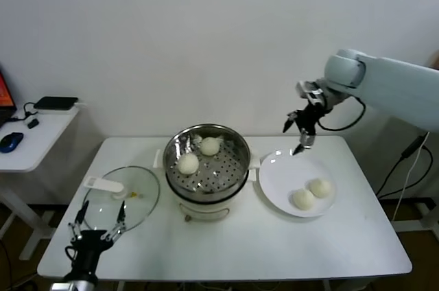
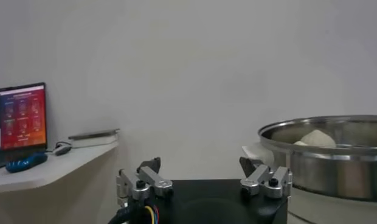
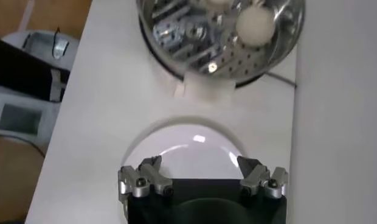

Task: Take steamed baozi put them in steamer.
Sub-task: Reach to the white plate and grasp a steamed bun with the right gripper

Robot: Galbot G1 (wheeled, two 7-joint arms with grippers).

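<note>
Sitting halfway through, judging by the count — two steamed baozi (image 1: 188, 163) (image 1: 210, 146) already resting inside the steamer (image 1: 236, 147), near its far-left wall, two more baozi (image 1: 303, 199) (image 1: 319, 187) still waiting on the white plate (image 1: 278, 178) just right of it on the counter (image 1: 274, 243). Hovering above the plate's far rim: the right tool (image 1: 299, 134), spread wide and holding nothing (well clear of both remaining buns). Idling at the near left corner by the glass lid (image 1: 137, 198) — the left tool (image 1: 99, 226), likewise gaping and empty. Remaining: picking up and moving those two buns.
</note>
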